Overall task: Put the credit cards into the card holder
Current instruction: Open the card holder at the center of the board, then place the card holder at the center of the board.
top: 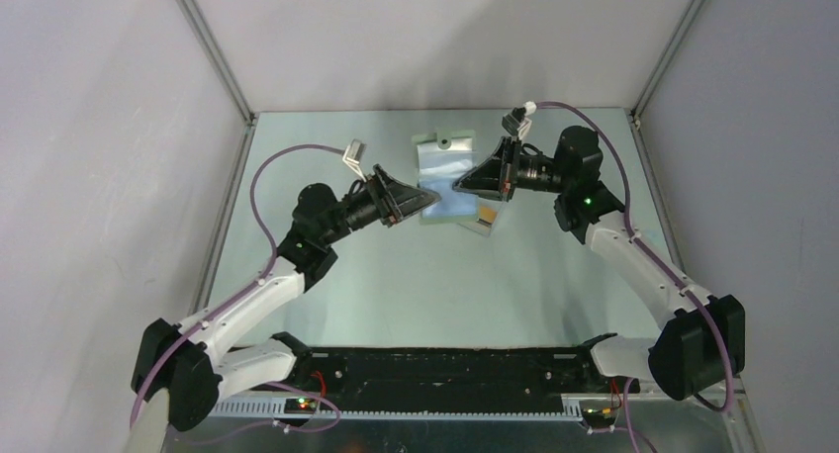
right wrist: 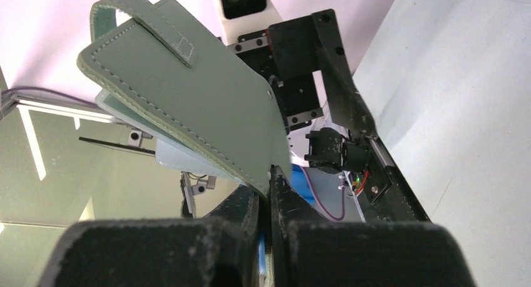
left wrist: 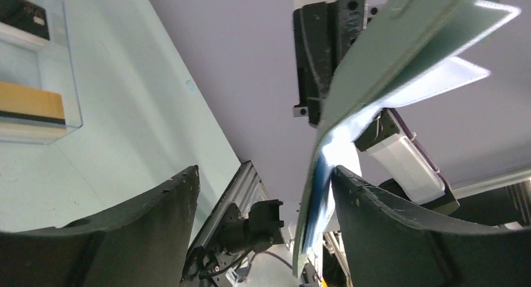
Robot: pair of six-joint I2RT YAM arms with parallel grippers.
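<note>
The grey-green card holder (top: 436, 156) hangs unfolded above the table between my two grippers, bluish inside showing. My right gripper (right wrist: 270, 185) is shut on the middle part of the card holder (right wrist: 188, 105), whose snap tab points up. My left gripper (left wrist: 264, 174) is open; the edge of the card holder (left wrist: 401, 55) runs down between its jaws, close against the right finger (left wrist: 388, 218). The credit cards lie in a clear tray (left wrist: 59, 67): an orange one (left wrist: 28, 102) and a black one (left wrist: 22, 14). From above, an orange card (top: 486, 216) shows just under the right gripper (top: 463, 185).
The clear tray (top: 479, 223) sits on the table right of the left gripper (top: 423, 198). Aluminium frame posts and grey walls close in the back, left and right sides. The arms' black base rail (top: 445, 369) runs along the near edge.
</note>
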